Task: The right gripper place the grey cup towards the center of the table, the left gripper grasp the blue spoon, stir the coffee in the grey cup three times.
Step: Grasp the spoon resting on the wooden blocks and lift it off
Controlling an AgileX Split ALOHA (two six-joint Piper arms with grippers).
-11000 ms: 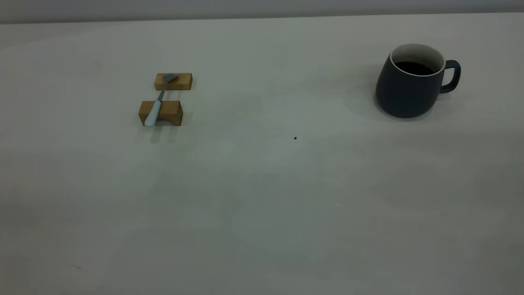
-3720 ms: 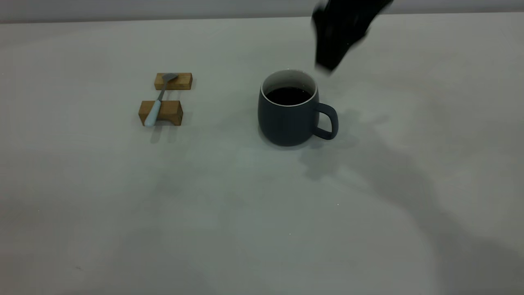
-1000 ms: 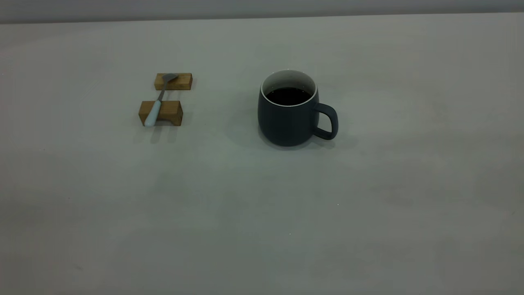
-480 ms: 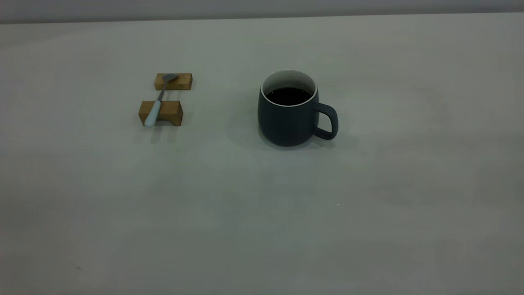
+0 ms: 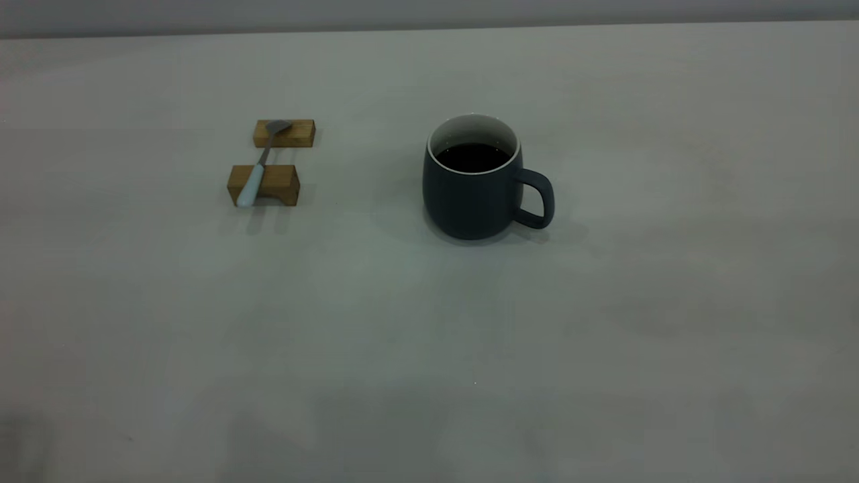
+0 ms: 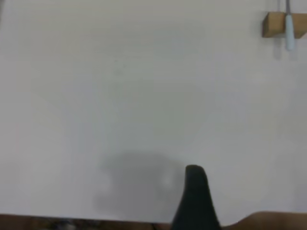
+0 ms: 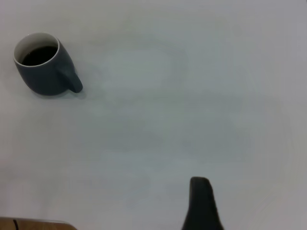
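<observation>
The grey cup with coffee stands near the centre of the surface, so placing looks done. The blue spoon lies on two wooden blocks at the cup's 9 o'clock. Next, I think, the left gripper must reach its handle. For both, also the right gripper, I cannot tell how the jaws stand.

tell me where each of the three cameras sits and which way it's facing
Exterior: outside the rig, looking down across the table at the grey cup and the blue spoon on two wooden blocks; no arm shows.
Left wrist: on the left arm, facing the tabletop; left claw tip shows, spoon and block far off.
Right wrist: on the right arm; right claw tip shows, cup far off.
Exterior shares the cup with right wrist, the spoon with left.
</observation>
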